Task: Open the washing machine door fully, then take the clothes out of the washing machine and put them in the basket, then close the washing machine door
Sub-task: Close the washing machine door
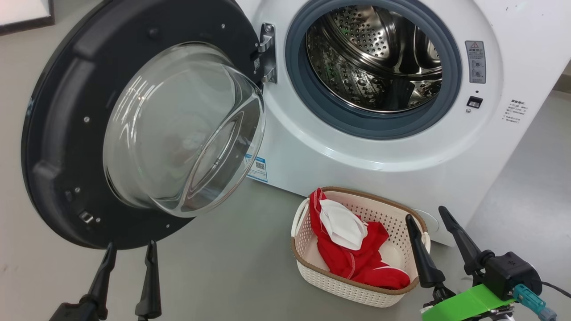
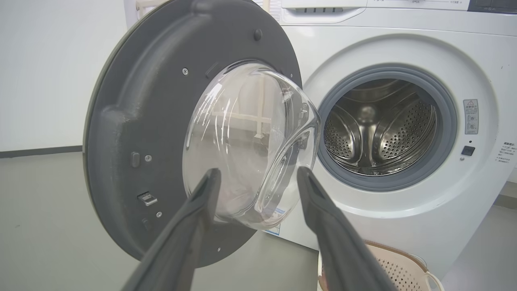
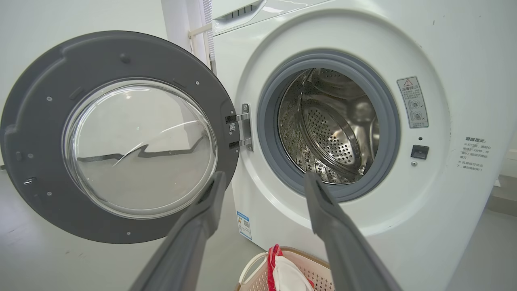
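Black-rimmed washing machine door (image 1: 58,133) swung wide, just ahead of the left gripper (image 1: 129,250).
Clothes (image 1: 357,249) already lie in the basket (image 1: 357,290) and the drum looks empty, so closing comes next; both grippers' jaws stand wide and empty, the right gripper (image 1: 428,223) over by the basket.

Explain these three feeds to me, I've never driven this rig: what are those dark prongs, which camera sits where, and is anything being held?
The big picture comes from the robot's head, looking down. The prongs are gripper fingers: left gripper, right gripper. The other two pictures come from wrist cameras looking along those fingers. Both grippers are open, holding nothing. The washing machine has its door swung wide open; what shows of its drum looks empty. The clothes lie in the basket on the floor.
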Motion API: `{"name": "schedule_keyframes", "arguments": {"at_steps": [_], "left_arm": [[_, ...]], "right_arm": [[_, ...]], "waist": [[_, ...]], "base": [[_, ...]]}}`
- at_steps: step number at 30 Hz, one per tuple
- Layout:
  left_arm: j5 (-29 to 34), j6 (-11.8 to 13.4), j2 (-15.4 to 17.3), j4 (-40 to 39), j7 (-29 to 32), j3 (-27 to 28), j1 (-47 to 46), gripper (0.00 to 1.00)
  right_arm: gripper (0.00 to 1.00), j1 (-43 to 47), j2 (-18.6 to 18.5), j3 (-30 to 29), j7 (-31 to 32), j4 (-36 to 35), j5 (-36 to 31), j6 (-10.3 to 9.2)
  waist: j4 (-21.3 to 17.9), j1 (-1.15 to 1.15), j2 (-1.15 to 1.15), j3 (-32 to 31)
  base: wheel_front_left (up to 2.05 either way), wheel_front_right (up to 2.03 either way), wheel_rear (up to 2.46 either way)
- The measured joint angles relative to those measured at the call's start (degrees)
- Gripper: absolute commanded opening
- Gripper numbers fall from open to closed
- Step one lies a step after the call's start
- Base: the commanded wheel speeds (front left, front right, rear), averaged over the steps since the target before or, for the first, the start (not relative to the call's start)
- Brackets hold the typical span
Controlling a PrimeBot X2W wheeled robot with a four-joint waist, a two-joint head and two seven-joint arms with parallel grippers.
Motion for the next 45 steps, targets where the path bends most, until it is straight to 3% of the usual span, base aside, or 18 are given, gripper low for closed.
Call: {"name": "schedule_keyframes", "arguments": {"at_steps": [2, 3, 4, 5, 14, 21, 25, 30, 35, 40, 45], "left_arm": [[0.0, 0.0, 0.0, 0.0, 0.0, 0.0, 0.0, 1.0], [0.0, 0.0, 0.0, 0.0, 0.0, 0.0, 0.0, 0.32], [0.0, 0.0, 0.0, 0.0, 0.0, 0.0, 0.0, 0.32], [-0.1, 0.0, 0.0, 0.0, 0.0, 0.0, 0.0, 0.0], [-1.4, 1.3, -0.1, -2.2, -0.5, 3.2, -0.9, 0.0], [-1.9, 1.6, 2.0, -4.8, -1.2, 8.8, -12.5, 0.0], [-6.5, 1.5, 2.3, -2.4, -1.4, 12.6, -20.6, 0.0], [-9.4, 1.4, 3.7, 6.4, -1.1, 14.8, -30.1, 0.0], [-11.7, 1.4, 6.3, 20.7, 0.2, 16.5, -41.3, 0.0], [-21.0, 1.5, 6.9, 37.5, 6.4, 23.2, -51.7, 0.0], [-24.5, 2.3, 9.8, 49.4, 14.5, 25.9, -56.2, 0.0]], "right_arm": [[1.0, 0.0, 0.0, -0.1, 0.0, 0.0, 0.1, 0.0], [1.0, 0.0, 0.0, -0.1, 0.0, 0.0, 0.1, 0.0], [1.0, 0.0, 0.0, -0.1, 0.0, 0.0, 0.1, 0.0], [1.0, 0.0, 0.0, -0.1, 0.0, 0.0, 0.1, 0.0], [1.0, 0.0, 0.0, -0.3, 0.0, 0.0, 0.0, 0.0], [1.0, 0.0, 0.0, -0.3, 0.0, 0.4, -0.1, 0.0], [1.0, -0.1, 0.0, -0.5, 0.0, 0.9, -0.5, 0.0], [1.0, -0.3, 0.0, -1.9, 0.0, 1.4, -1.1, 0.0], [1.0, -2.0, 0.0, -1.8, 0.0, 1.6, -2.4, 0.0], [1.0, -2.5, 0.0, -1.3, 0.0, 1.9, -3.4, 0.0], [1.0, -2.6, 0.0, -1.1, 0.0, 2.1, -3.5, 0.0]], "waist": [[-0.2, 0.0, 0.0, 0.0], [-0.3, 0.0, 0.0, 0.0], [-0.4, 0.0, 0.0, 0.0], [-0.5, 0.0, 0.0, 0.0], [-0.6, 0.0, 0.0, 0.2], [-0.6, 0.0, 0.0, 0.5], [-1.1, 0.0, 0.0, 0.5], [-2.0, 0.0, 0.0, 0.6], [-3.2, 0.0, 0.0, 1.0], [-4.5, 0.0, 0.0, 1.7], [-6.0, 0.0, 0.0, 2.4]], "base": [[0.0, 0.0, 0.0], [0.0, 0.0, 0.0], [0.0, 0.0, 0.0], [0.0, 0.0, 0.0], [0.0, 0.0, 0.0], [0.0, 0.0, 0.0], [0.0, 0.0, 0.0], [0.0, 0.0, 0.0], [0.0, 0.0, 0.0], [0.0, 0.0, 0.0], [0.0, 0.0, 0.0]]}}
